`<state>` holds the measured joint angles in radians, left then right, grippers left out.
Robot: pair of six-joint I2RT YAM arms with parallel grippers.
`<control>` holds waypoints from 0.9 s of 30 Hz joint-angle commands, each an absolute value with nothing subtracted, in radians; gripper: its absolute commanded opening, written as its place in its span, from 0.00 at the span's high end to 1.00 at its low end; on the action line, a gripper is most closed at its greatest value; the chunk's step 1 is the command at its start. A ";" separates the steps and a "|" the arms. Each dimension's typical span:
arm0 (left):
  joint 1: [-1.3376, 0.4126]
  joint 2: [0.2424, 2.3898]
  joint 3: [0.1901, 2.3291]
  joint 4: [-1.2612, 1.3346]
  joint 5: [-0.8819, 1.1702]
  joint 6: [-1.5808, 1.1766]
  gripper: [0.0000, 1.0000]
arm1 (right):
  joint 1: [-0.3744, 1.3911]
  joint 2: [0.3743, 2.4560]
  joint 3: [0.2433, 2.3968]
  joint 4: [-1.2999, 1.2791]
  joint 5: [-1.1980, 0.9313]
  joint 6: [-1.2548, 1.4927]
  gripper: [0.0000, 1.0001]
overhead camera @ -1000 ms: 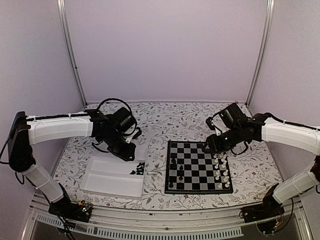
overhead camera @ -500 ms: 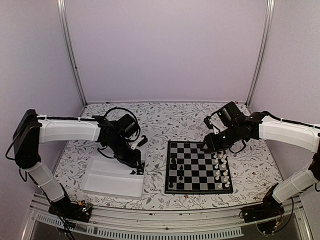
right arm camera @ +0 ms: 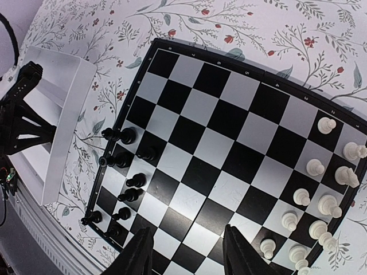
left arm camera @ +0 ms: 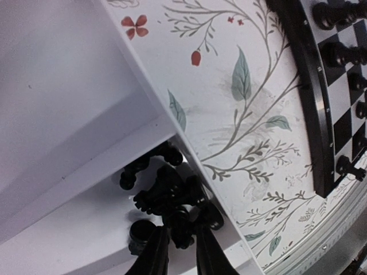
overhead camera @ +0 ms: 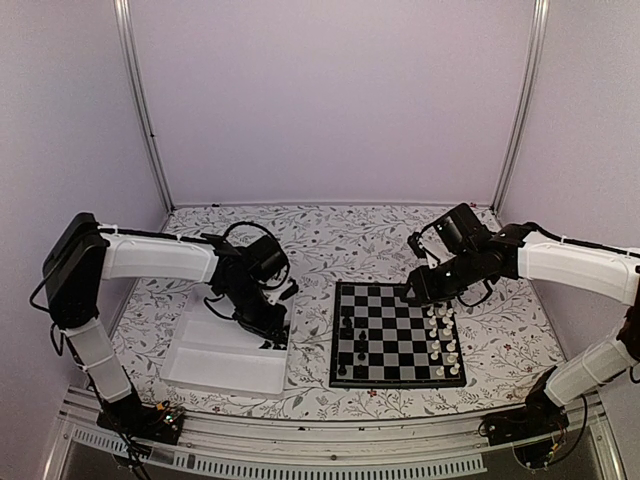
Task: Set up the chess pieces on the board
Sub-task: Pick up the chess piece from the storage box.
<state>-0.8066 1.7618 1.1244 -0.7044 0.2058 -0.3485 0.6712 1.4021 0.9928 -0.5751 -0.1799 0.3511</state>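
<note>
The board [overhead camera: 398,335] lies right of centre, with several black chess pieces [overhead camera: 350,335] on its left columns. More black pieces [overhead camera: 272,343] lie heaped in the right corner of the white tray. My left gripper [overhead camera: 275,330] reaches down into that heap. In the left wrist view its narrow-set fingers [left arm camera: 153,252] close on one black piece [left arm camera: 183,229] of the pile [left arm camera: 166,189]. My right gripper [overhead camera: 412,295] hovers over the board's far edge, open and empty. It also shows in the right wrist view [right arm camera: 186,252], above the board [right arm camera: 229,143] and the black pieces [right arm camera: 129,172].
The white shallow tray [overhead camera: 215,355] lies left of the board, its wall [left arm camera: 86,143] close to the board's border [left arm camera: 309,103]. White chess pieces [overhead camera: 443,340] fill the board's right columns and also show in the right wrist view [right arm camera: 321,200]. Metal frame posts stand at the back corners.
My left arm has swung right and down from above the tray into the tray's corner pile of black pieces. My right arm has barely moved.
</note>
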 commanded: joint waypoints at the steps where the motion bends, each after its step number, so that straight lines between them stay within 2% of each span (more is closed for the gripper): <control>1: -0.808 1.791 1.155 -0.719 0.209 -0.348 0.81 | 0.666 1.393 0.989 -0.556 -0.184 0.346 0.56; 11: -0.809 1.796 1.161 -0.762 0.211 -0.346 0.80 | 0.666 1.403 0.984 -0.548 -0.188 0.344 0.56; 27: -0.807 1.786 1.189 -0.816 0.219 -0.357 0.97 | 0.666 1.407 0.986 -0.542 -0.186 0.341 0.56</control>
<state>-0.8066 1.8004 1.1645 -0.7708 0.2199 -0.3504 0.6712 1.4029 0.9924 -0.5591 -0.1829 0.3504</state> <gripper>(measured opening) 0.065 0.438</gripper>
